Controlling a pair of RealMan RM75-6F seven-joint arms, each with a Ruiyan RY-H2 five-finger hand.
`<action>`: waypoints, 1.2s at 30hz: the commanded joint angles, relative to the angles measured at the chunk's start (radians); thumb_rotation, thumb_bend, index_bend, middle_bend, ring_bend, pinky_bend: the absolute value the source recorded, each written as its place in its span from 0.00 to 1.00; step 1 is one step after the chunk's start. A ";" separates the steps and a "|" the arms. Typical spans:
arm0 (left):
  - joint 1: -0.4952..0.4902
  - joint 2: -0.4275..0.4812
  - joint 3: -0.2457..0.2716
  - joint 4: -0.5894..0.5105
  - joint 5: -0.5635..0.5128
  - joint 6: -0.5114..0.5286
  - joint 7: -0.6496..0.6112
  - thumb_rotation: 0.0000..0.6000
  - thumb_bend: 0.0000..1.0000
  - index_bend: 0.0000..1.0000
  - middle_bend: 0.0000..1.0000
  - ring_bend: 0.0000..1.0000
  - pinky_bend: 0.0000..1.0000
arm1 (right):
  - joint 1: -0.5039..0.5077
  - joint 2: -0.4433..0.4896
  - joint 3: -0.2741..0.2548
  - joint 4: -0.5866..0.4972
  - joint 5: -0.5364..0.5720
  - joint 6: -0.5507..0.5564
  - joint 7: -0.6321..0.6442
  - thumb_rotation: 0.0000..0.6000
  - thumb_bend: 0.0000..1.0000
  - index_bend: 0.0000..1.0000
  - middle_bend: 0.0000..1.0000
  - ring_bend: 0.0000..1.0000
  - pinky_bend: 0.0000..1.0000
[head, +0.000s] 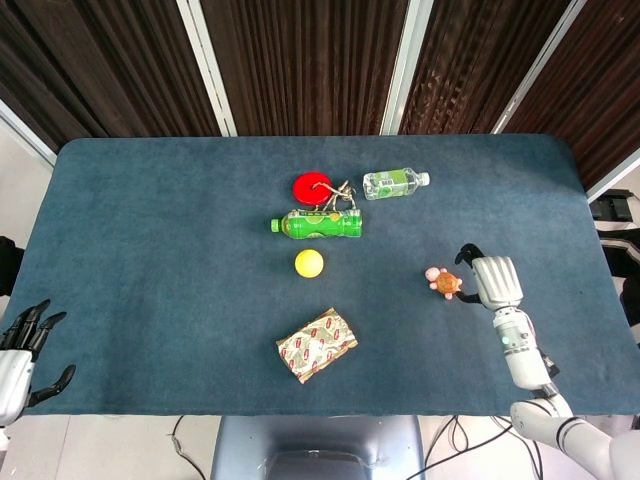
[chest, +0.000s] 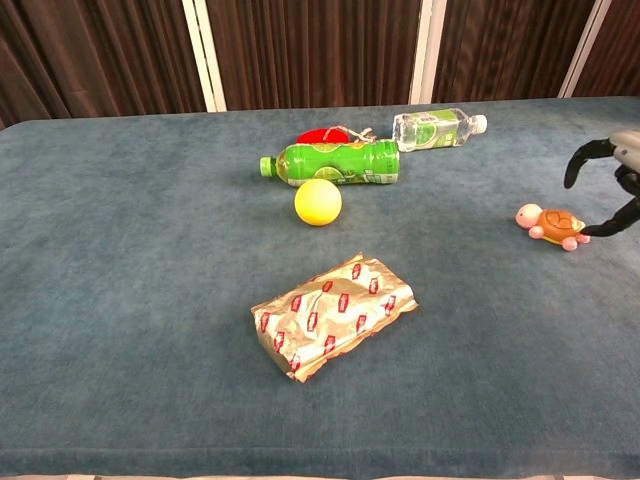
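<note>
The right hand (head: 494, 281) hangs over the desk (head: 150, 230) just beside the toy turtle (head: 443, 282), on the turtle's right. Its fingers (chest: 585, 158) are spread and curved, holding nothing; in the chest view one dark fingertip reaches the turtle's rear edge — whether it actually touches, I cannot tell. The turtle sits upright on the blue cloth, right of centre, well apart from everything else.

The left hand (head: 18, 358) sits at the desk's near left corner, over the desk, fingers apart and empty — it shows only in the head view.

Near the middle, a foil packet (head: 316, 344) lies flat at a slant. Beyond it is a yellow ball (head: 309, 263), and just behind that a green bottle (head: 320, 224) on its side, cap to the left. A red disc (head: 312, 187) with a cord lies touching the bottle's far side, and a clear bottle (head: 395, 183) lies on its side to the right of the disc, cap pointing right.
</note>
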 joint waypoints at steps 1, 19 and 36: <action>0.000 0.001 0.000 0.000 0.002 0.002 -0.002 1.00 0.29 0.16 0.00 0.03 0.21 | 0.025 -0.045 -0.009 0.052 -0.009 -0.014 0.039 1.00 0.18 0.55 0.39 0.92 0.94; 0.003 0.005 -0.001 0.003 0.009 0.011 -0.021 1.00 0.29 0.16 0.00 0.03 0.21 | 0.046 -0.163 -0.050 0.243 -0.046 0.000 0.150 1.00 0.24 0.87 0.62 0.99 1.00; 0.005 0.005 -0.001 0.002 0.010 0.013 -0.019 1.00 0.29 0.16 0.00 0.03 0.21 | 0.011 -0.129 -0.100 0.235 -0.101 0.084 0.191 1.00 0.55 1.00 0.80 1.00 1.00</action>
